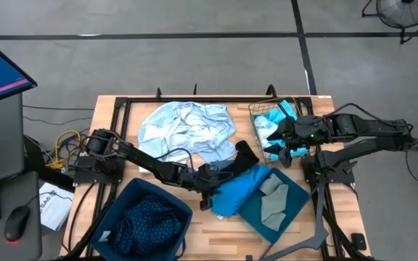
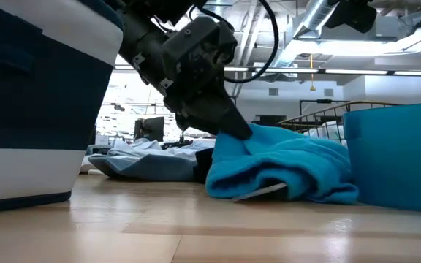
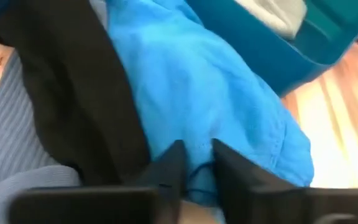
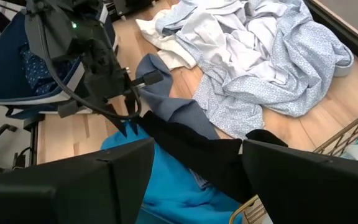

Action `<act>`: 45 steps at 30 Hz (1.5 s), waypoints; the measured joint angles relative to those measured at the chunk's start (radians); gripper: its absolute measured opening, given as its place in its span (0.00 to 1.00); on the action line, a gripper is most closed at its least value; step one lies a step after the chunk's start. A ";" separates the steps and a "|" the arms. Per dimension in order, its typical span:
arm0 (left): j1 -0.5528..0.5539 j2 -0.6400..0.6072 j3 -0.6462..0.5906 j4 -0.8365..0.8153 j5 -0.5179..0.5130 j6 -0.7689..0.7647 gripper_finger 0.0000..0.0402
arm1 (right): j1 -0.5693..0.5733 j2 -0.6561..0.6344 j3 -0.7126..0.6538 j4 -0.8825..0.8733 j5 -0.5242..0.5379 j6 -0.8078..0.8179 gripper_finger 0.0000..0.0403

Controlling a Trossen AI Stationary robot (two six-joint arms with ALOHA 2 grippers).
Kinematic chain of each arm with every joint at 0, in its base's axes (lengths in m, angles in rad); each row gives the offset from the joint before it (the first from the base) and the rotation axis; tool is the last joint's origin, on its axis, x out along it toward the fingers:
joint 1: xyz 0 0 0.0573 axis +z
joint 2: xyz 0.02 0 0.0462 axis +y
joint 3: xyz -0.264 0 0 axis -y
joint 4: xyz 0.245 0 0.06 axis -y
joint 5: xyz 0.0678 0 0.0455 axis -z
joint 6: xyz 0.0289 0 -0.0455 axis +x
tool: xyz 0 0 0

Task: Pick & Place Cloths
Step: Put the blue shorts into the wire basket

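Left claw pinches the near edge of the bright blue soft cloth, its fingers drawn narrow around a fold.

Going left to right: a soft navy fabric bin at the table's front left holds the navy dotted cloth; behind it sprawls the pale blue crumpled cloth; the left claw sits mid-table with a black cloth just behind it. The bright blue cloth lies directly ahead of that claw, stretching rightward until it touches a teal bin with a grey cloth inside. So the left arm is clearly nearer, and lifting should carry the cloth sideways towards a bin. The right claw hovers partly spread, empty, over the brown wire-mesh basket holding turquoise fabric.
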 joint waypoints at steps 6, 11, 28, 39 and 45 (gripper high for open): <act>0.009 -0.003 0.000 -0.007 -0.005 -0.061 0.01 | 0.003 0.000 0.000 0.005 0.000 0.015 0.59; 0.020 -0.112 0.009 0.002 -0.034 -0.038 0.00 | 0.041 0.000 0.000 0.062 0.000 -0.014 0.59; 0.102 -0.543 0.013 0.013 -0.099 0.058 0.00 | 0.095 0.329 0.000 0.595 0.068 -0.331 0.61; 0.099 -0.556 0.012 0.006 -0.094 0.060 0.00 | 0.051 0.542 0.001 0.907 -0.001 -0.398 0.86; 0.099 -0.558 0.012 0.010 -0.094 0.060 0.00 | 0.054 0.598 0.001 0.869 -0.004 -0.348 0.70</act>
